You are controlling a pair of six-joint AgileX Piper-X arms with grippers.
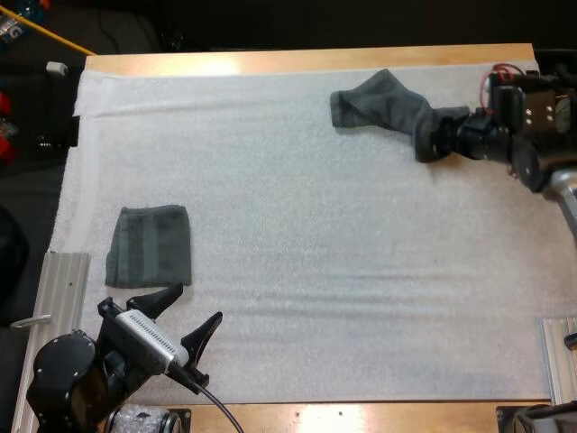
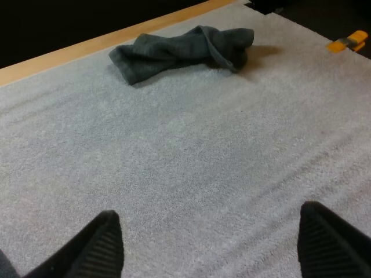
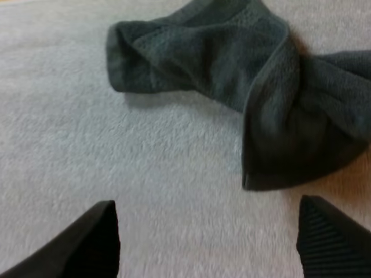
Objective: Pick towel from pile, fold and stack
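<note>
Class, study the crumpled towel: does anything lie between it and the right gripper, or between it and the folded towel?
Nothing visible does. The open right gripper faces the crumpled towel across bare mat, and only bare mat separates that towel from the folded towel.

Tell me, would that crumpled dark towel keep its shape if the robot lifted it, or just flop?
Probably floppy: the crumpled towel lies twisted in soft folds, so it would likely sag from the right hand. It looks light, being thin cloth. Pushed, it might bunch up rather than slide, since the white mat looks fuzzy.
</note>
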